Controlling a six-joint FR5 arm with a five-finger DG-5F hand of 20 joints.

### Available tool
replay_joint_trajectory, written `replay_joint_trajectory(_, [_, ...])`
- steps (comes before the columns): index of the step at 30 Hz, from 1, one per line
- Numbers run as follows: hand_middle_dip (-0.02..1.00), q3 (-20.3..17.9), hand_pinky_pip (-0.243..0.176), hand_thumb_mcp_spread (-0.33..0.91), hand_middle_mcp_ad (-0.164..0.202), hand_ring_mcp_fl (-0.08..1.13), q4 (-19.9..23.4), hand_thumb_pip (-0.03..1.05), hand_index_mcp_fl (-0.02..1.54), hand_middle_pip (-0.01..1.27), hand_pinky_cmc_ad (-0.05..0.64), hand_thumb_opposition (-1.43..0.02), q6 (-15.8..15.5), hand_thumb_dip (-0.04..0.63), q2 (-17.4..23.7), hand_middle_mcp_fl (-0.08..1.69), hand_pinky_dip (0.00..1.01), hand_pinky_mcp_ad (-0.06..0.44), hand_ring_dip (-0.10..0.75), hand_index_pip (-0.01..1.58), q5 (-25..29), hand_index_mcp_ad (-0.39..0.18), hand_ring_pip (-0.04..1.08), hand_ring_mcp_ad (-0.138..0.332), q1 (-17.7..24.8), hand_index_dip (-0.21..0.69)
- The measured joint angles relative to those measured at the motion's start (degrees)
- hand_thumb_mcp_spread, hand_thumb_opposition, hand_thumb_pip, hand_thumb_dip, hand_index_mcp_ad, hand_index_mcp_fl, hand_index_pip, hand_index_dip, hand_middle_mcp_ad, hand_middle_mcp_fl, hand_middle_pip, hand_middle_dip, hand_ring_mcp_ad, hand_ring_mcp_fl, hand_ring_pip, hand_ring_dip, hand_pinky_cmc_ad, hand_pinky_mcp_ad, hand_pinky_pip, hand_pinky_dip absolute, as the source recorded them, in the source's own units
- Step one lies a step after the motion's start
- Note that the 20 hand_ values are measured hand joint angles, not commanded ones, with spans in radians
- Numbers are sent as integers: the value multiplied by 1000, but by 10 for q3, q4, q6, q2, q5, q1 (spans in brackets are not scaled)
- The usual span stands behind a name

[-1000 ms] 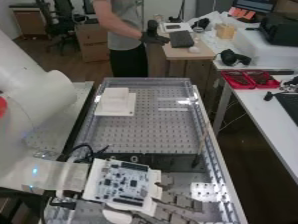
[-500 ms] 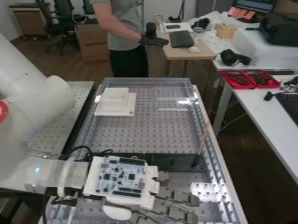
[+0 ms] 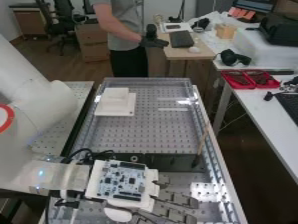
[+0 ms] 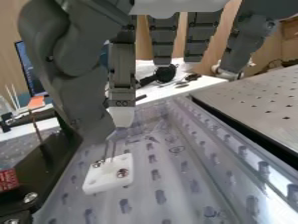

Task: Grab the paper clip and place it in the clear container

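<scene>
Down toward the bench's near end, the white arm's red-ringed joint (image 3: pixel 5 118) has shifted since the earlier frame. The dark grey hand (image 3: pixel 174 200) extends across the bench, fingers mostly straight and apart from the thin wire paper clip (image 4: pixel 176 149). That clip stands near a white block (image 4: pixel 110 174) with 2 screws, its long axis upright (which end leads, nobody could tell).

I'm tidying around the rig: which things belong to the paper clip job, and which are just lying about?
Job: robot hand; looped wire, likely the paper clip; clear-walled tray, probably the container.

Lying about: white block; thin stick; red bins.
</scene>
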Motion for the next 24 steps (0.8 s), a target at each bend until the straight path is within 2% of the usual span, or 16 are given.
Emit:
replay_joint_trajectory(18, [188, 3, -93, 457, 79, -2, 14, 667, 257, 140, 339, -843, -4, 274, -8, -5, 295, 279, 124, 1559, -7, -136, 93, 126, -2, 94])
replay_joint_trajectory(20, [188, 5, -75, 457, 75, -2, 14, 663, 257, 140, 337, -843, -5, 274, -10, -5, 298, 279, 124, 1559, -8, -136, 89, 126, -2, 94])
replay_joint_trajectory(24, [188, 9, -75, 456, 75, -2, 13, 667, 258, 140, 330, -843, -9, 274, -12, -5, 298, 264, 124, 1559, -13, -136, 93, 124, -2, 94])
